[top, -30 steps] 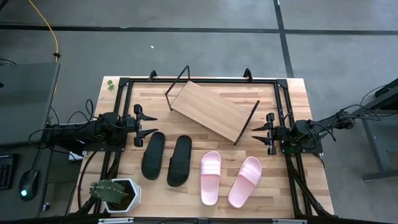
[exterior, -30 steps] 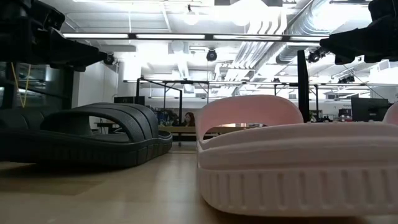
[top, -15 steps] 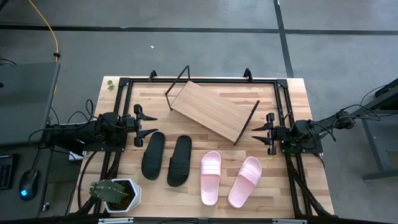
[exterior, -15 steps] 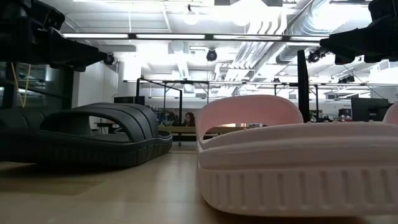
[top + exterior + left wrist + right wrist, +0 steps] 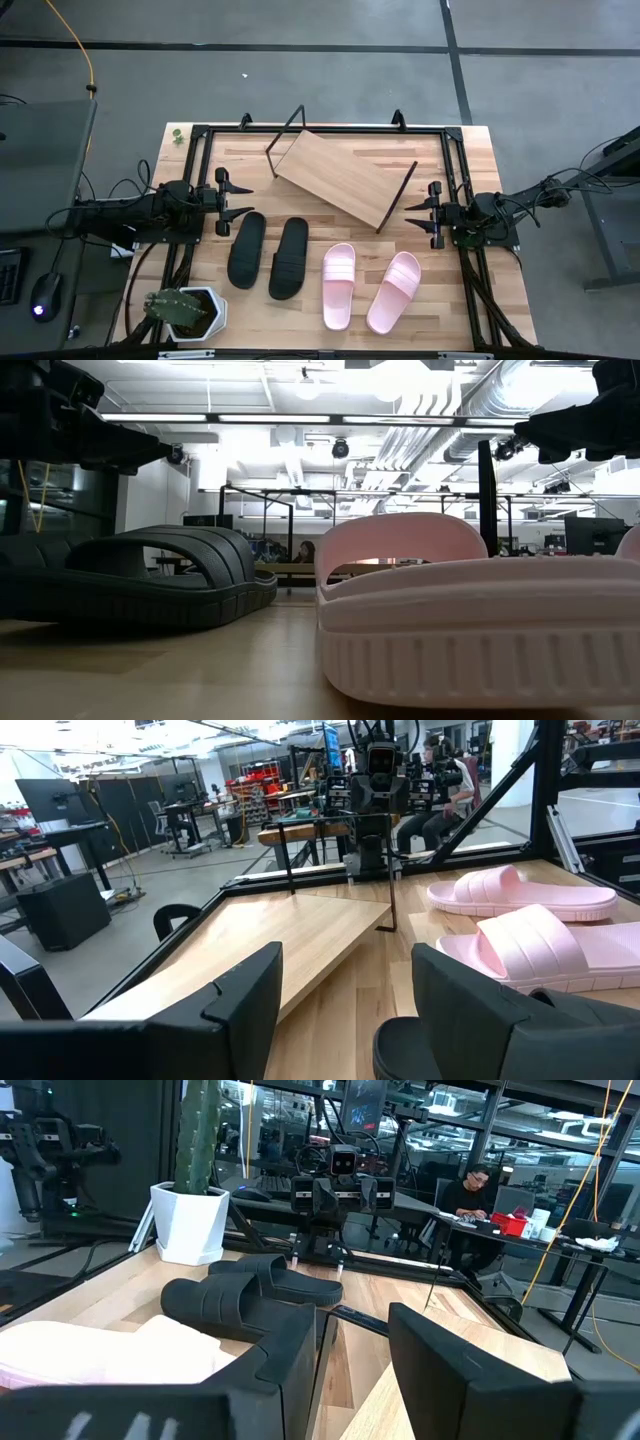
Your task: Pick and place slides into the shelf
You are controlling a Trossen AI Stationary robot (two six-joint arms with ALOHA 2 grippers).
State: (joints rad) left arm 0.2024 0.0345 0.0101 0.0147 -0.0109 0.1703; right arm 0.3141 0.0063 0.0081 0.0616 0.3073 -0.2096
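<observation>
Waiting at table edges, high view: left gripper (image 5: 243,200) spread, empty; right gripper (image 5: 410,216) parted, empty. Shelf (image 5: 340,178) skewed diagonally at back; black slides (image 5: 268,252) and pink slides (image 5: 370,289) side by side in front.

Low view: pink slide (image 5: 470,625) near lens, black slide (image 5: 140,585) beyond. Risk: grabbing one nudges neighbour.

Left wrist view: shelf board (image 5: 270,945) ahead, fingers (image 5: 240,1005) wide.

Right wrist view: wire frame (image 5: 432,1288) thin; risk: slide clips it, light shelf shifts.

Both arms are matte black, built of chunky jointed segments with loose black cables trailing from their outer ends past the butcher-block wooden tabletop (image 5: 440,300). The left gripper (image 5: 243,199) and right gripper (image 5: 410,214) each carry two flat, angular black fingers (image 5: 245,995) with squared, stepped inner edges.
</observation>
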